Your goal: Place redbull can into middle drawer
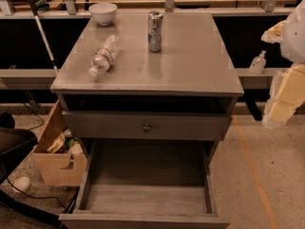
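The redbull can (155,31) stands upright on the grey cabinet top (190,66), toward the back, just right of centre. The middle drawer (145,199) is pulled wide open at the bottom of the cabinet and its plank floor is bare. My gripper (282,104) shows as pale yellow and white shapes at the right edge of the camera view. It is higher than the cabinet top, well to the right of the can, and holds nothing that I can see.
A clear water bottle (104,55) lies on its side on the left of the top. A white bowl (103,13) sits at the back left. The knobbed drawer (147,127) is slightly open. A cardboard box (57,161) stands on the floor at the left. A sanitizer bottle (258,63) is on the right shelf.
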{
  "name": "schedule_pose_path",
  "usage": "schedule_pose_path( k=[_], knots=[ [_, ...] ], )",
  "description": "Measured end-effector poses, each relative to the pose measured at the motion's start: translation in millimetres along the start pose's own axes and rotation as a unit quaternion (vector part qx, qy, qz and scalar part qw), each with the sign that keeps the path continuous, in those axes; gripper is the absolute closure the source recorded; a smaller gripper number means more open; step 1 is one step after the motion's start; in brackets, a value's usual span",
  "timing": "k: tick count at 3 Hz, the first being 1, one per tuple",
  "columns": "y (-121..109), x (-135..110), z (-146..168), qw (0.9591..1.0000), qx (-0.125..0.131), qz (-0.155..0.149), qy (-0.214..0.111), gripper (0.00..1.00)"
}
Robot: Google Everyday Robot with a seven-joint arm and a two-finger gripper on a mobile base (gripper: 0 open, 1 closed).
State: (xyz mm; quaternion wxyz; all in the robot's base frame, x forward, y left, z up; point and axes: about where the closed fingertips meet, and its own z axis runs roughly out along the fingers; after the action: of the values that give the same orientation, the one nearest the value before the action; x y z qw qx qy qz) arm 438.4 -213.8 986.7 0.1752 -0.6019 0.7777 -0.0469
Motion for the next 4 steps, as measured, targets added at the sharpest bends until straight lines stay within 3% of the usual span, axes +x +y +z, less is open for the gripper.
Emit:
schedule_pose_path(
  k=[2, 3, 4],
  knots=[
    [-0.9, 1.2, -2.7, 0.9999, 0.01, 0.009, -0.007, 0.0],
    [-16.2, 15.6, 11.8, 0.997, 0.023, 0.053, -0.052, 0.0],
    [-51.0, 23.3, 32.3, 0.983, 0.053, 0.1, -0.145, 0.0]
  ],
)
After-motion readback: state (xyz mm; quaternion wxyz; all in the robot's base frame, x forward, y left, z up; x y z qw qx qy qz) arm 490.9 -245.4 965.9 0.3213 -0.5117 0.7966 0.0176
